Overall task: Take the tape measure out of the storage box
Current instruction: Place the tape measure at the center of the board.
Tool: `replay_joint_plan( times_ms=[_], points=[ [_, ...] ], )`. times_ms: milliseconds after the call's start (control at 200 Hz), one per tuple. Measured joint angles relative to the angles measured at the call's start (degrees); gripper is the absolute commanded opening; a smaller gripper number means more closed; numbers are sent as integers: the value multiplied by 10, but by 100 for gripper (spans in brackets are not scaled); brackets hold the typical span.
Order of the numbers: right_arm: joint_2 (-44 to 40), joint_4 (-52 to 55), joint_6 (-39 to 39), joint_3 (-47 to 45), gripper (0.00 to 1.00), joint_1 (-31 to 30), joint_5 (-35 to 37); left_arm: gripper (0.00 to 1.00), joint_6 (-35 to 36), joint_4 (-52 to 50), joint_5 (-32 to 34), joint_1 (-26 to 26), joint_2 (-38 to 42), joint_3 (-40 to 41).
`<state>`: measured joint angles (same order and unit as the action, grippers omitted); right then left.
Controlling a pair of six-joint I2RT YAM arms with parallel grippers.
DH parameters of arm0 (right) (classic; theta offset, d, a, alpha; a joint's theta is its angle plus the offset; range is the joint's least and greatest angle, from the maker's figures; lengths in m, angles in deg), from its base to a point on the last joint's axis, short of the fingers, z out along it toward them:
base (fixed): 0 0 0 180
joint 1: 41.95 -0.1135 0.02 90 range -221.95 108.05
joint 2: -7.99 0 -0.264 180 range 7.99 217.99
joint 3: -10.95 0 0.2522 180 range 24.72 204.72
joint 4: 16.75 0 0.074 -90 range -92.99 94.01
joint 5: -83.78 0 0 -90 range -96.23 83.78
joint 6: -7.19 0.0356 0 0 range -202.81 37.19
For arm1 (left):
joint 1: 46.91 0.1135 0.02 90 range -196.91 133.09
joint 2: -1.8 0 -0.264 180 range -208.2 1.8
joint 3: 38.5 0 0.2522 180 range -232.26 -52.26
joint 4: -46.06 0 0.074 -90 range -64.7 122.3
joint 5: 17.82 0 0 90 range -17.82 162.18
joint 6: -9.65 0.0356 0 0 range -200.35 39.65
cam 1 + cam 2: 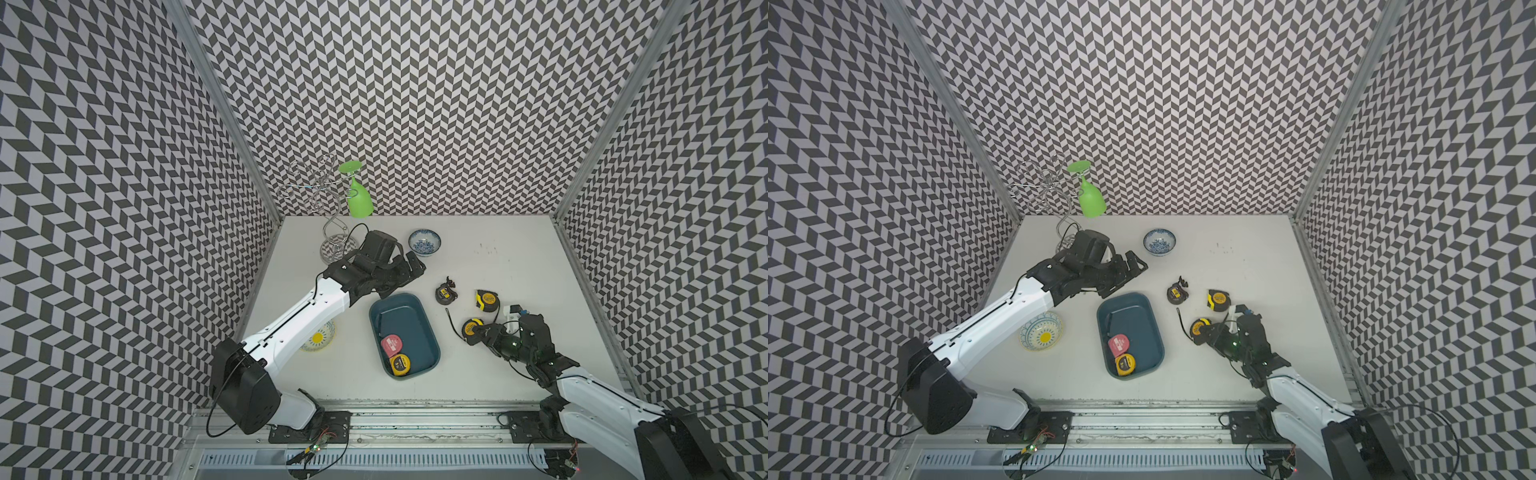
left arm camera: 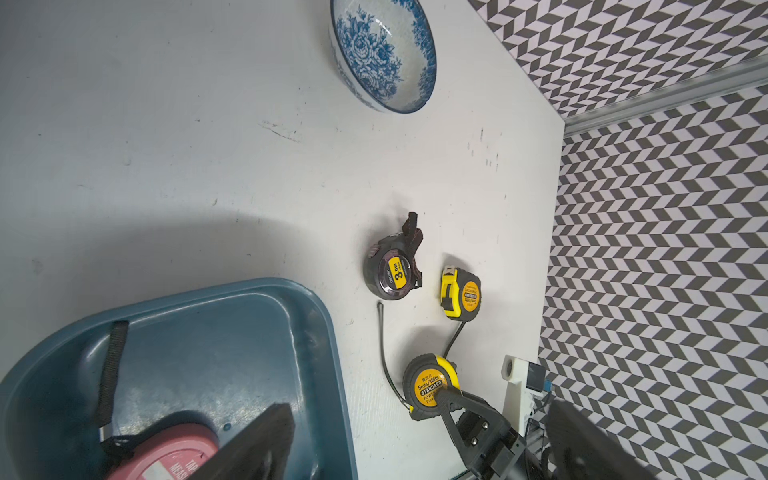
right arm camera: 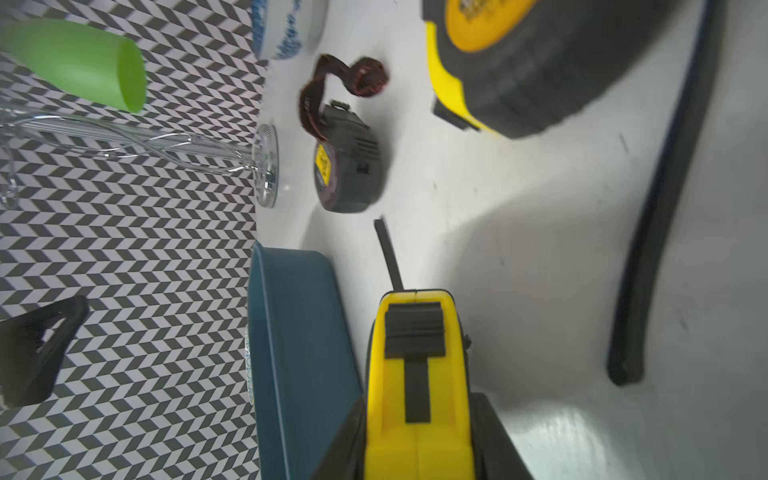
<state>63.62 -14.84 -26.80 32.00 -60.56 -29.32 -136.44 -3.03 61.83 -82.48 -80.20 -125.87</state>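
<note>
At the bottom centre of the right wrist view, a yellow tape measure [image 3: 417, 374] sits clamped edge-up between the fingers of the right gripper [image 1: 478, 332]. It is already outside the storage box [image 1: 409, 320] and low over the table [image 1: 519, 282]; whether it touches the table is unclear. Its black strap [image 2: 384, 353] trails loose beside it. Two more lie side by side in the box's near end: a pink tape measure [image 1: 391, 345] and a second yellow one [image 1: 400, 365]. The left gripper [image 1: 415, 266] hovers past the box's far end, fingers apart and empty. Each case looks like hard, smooth plastic, compact and probably dense for its size. A grip across the flat faces should therefore hold better than one on the rounded rim, and the loose straps could snag.
</note>
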Motion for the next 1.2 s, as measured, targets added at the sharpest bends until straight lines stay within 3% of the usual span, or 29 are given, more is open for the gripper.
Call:
replay_joint_plan(
  times_ms=[115,345,686,911,1197],
  points=[
    [0,-3,7,-3,19,14,-12,100,19,-14,5,1,0,0],
    [0,-7,8,-9,49,28,-28,100,73,-71,18,2,0,0],
    [-14,52,-18,12,80,31,-26,100,130,-153,35,-3,-20,0],
    [-49,115,-39,37,89,31,-20,100,130,-177,37,-26,-25,0],
    [-91,214,-68,80,92,31,-10,100,105,-200,42,-60,-40,2]
  ],
)
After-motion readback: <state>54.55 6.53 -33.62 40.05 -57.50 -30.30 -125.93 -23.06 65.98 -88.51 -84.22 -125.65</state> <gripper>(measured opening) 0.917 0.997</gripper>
